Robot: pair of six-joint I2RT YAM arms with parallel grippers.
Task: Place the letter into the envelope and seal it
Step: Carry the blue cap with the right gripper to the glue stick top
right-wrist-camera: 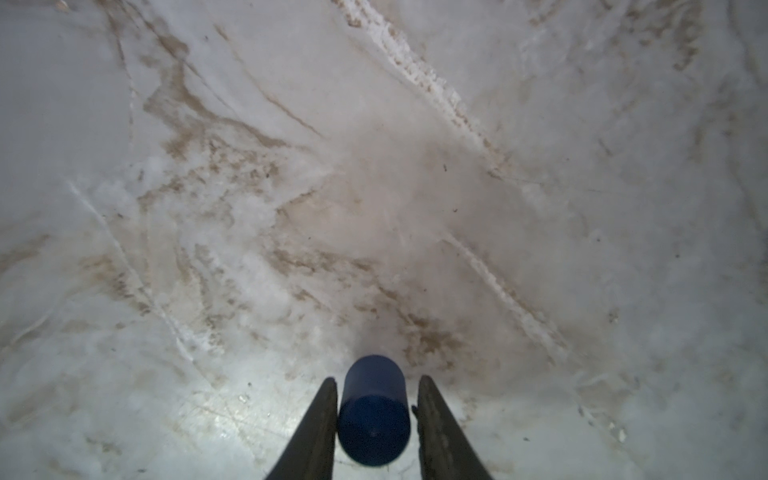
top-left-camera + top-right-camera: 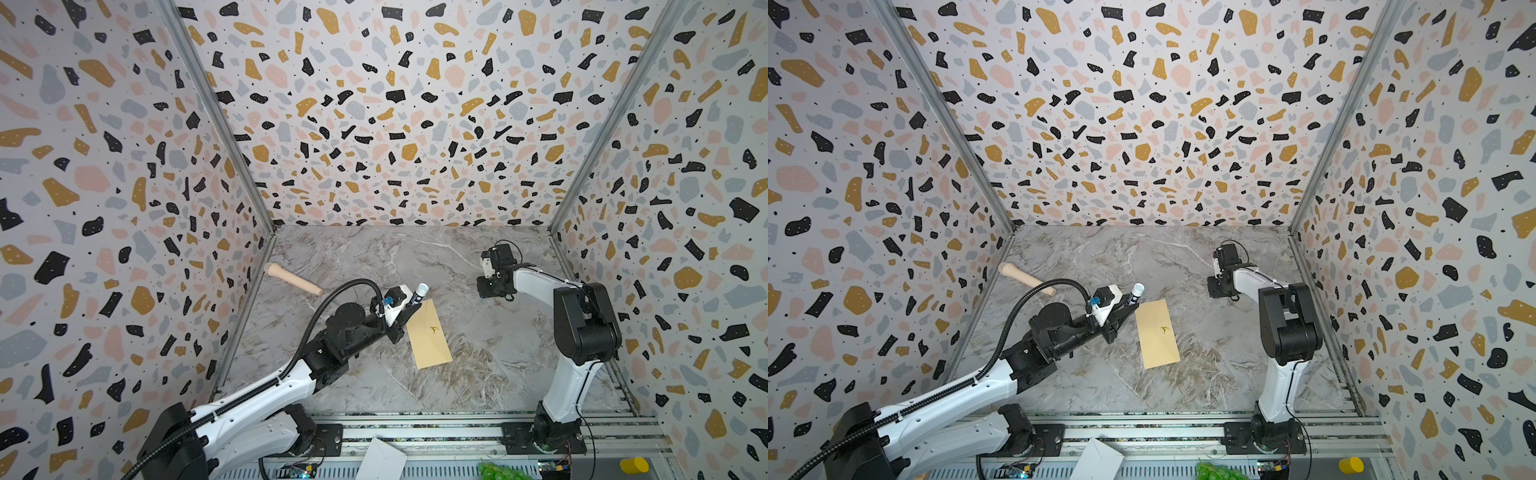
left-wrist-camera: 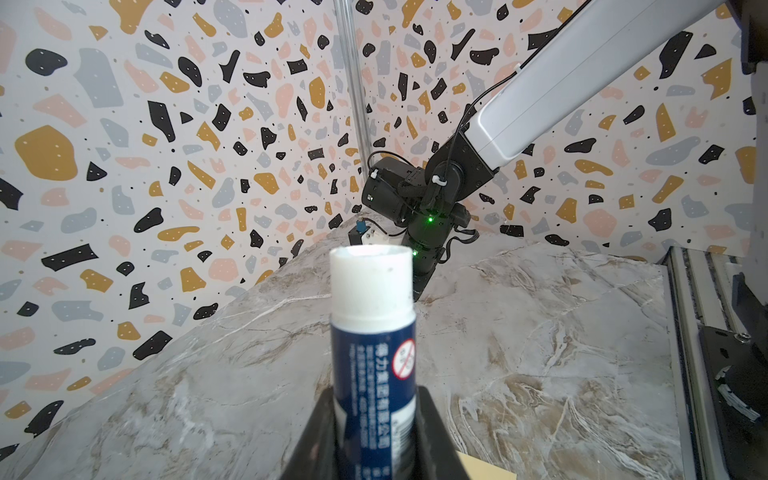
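**Handling notes: envelope flat on desk, glue stick uncapped**

Logged the envelope (image 2: 428, 336) lying flat near the middle of the desk (image 2: 478, 365), gold mark (image 2: 433, 329) face up, seen in both top views. No open flap on show. Found no letter in any view; cannot tell whether already inside.

Noted left jaws clenched on the lower barrel of a glue stick (image 3: 372, 332), white end bare, just beside the envelope's far corner. Noted right jaws well apart from the envelope, toward the back right, standing either side of a small blue cap (image 1: 374, 409) on the desk. A sliver of gap shows on one side, so not yet gripping.

Judged the envelope light, thin and floppy, apt to skate on the smooth marble, with no purchase from straight above. Best taken by pinching a corner or long edge, or pinned flat near the fold while pressing. Expect the flap to spring back unless pressed along the glued line. Judged the cap smooth, round and slippery: squeeze across the middle, gently.
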